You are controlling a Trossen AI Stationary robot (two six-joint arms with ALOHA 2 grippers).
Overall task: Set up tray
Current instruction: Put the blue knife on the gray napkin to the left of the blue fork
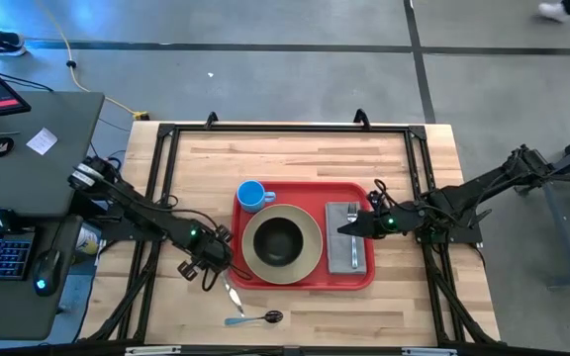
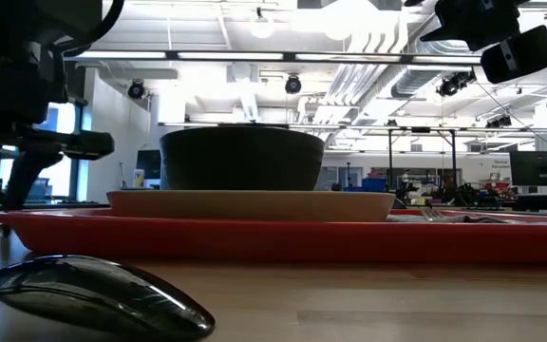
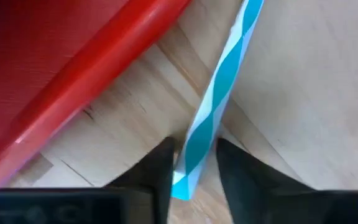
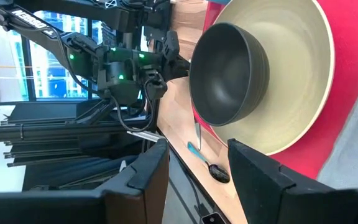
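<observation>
The red tray [image 1: 305, 284] lies mid-table. It carries a blue cup [image 1: 252, 195], a beige plate [image 1: 310, 259] with a dark bowl [image 1: 279, 240], and a grey napkin [image 1: 346, 255] with a fork [image 1: 353, 232]. My left gripper [image 1: 214, 265] sits off the tray's near left corner, closing on a blue-and-white striped straw [image 3: 219, 93]. My right gripper [image 1: 344, 229] hovers open above the napkin's far end, pointing toward the bowl [image 4: 229, 74]. My left gripper has the straw near one end [image 3: 188, 171] between its two fingers [image 3: 160, 171]. The straw runs on forward past the fingertips, slanting toward the table's near edge [image 1: 232, 293]. Whether its far end rests on the wood I cannot tell.
A spoon with a dark bowl and blue handle [image 1: 257, 317] lies on the wood near the table's near edge, below the tray; it fills the low view's foreground [image 2: 93, 294]. A black frame [image 1: 285, 129] borders the tabletop. A desk with a keyboard stands to the left.
</observation>
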